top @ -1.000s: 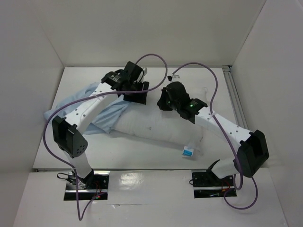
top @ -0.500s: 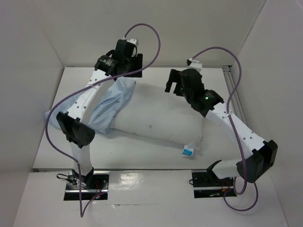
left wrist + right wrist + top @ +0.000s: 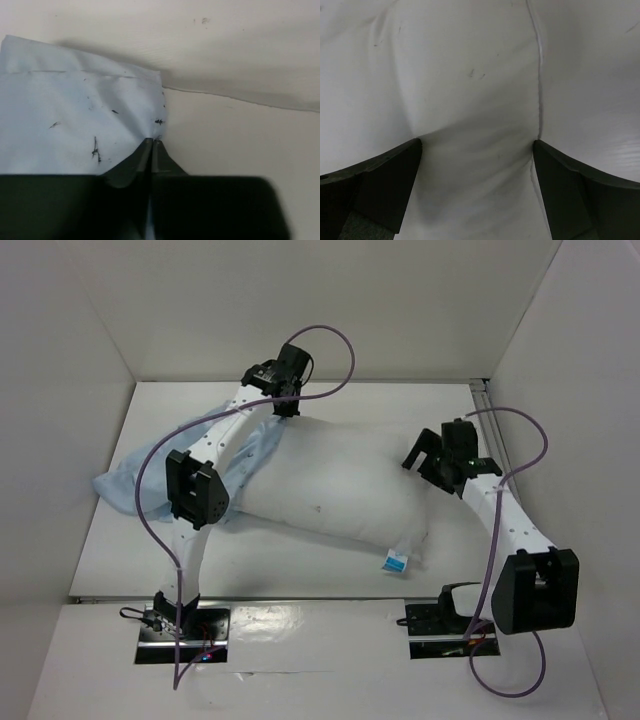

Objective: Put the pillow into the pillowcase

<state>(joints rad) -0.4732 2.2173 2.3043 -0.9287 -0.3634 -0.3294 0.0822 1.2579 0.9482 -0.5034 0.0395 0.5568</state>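
The left fingers pinch the light blue cloth pillowcase — best held high while spread right fingers push the white stuffed pillow in.

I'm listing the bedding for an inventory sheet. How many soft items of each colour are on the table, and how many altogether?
White: 1, the pillow
Light blue: 1, the pillowcase
Total: 2

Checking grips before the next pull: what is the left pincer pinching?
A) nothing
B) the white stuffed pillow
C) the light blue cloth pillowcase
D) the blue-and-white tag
C: the left wrist view shows the left pincer shut on an edge of the thin, wrinkled light blue cloth pillowcase.
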